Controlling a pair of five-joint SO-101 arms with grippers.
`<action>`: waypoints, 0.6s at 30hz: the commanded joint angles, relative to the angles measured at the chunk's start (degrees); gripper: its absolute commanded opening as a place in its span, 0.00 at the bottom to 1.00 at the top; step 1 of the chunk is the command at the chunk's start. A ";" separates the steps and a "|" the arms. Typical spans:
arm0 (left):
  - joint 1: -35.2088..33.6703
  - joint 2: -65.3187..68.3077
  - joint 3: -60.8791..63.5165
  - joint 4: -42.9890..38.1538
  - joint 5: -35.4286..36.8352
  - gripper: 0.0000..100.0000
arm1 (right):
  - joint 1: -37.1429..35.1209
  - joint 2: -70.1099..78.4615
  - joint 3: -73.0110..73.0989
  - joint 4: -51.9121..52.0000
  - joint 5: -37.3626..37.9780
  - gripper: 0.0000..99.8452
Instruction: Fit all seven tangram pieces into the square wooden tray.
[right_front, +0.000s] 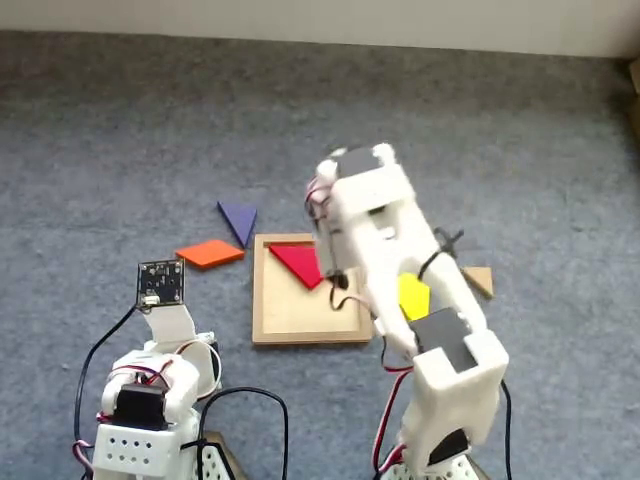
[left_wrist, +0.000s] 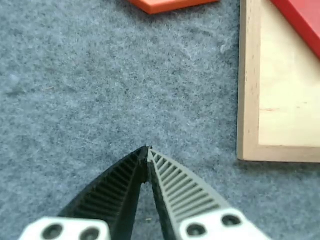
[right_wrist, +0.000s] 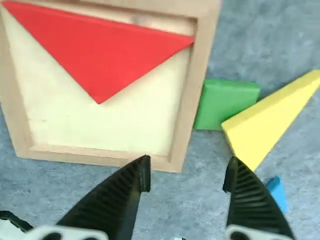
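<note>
The square wooden tray (right_front: 262, 300) lies mid-table with a red triangle (right_front: 298, 262) in its far part. In the right wrist view my right gripper (right_wrist: 189, 175) hangs open over the carpet just off the tray's rim (right_wrist: 200, 90), with nothing between its fingers. A green piece (right_wrist: 225, 102), a yellow triangle (right_wrist: 272, 120) and a blue piece (right_wrist: 276, 192) lie beside that rim. My left gripper (left_wrist: 148, 150) is shut and empty above the carpet, left of the tray (left_wrist: 248, 90). An orange parallelogram (right_front: 210, 253) and a purple triangle (right_front: 238, 218) rest left of the tray.
The right arm (right_front: 400, 270) leans over the tray's right side and hides the pieces under it. A tan wooden piece (right_front: 480, 280) lies to the right of that arm. Grey carpet (right_front: 120, 150) covers the table all round.
</note>
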 joint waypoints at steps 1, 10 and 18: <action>0.66 -1.63 1.10 0.18 -0.18 0.01 | -2.95 -3.74 3.74 -6.02 0.62 0.23; 0.66 -1.63 1.10 0.18 -0.18 0.01 | 1.19 -5.23 3.74 4.18 5.54 0.23; 0.66 -1.63 1.10 0.18 -0.18 0.01 | 13.05 -24.04 5.93 7.25 9.49 0.23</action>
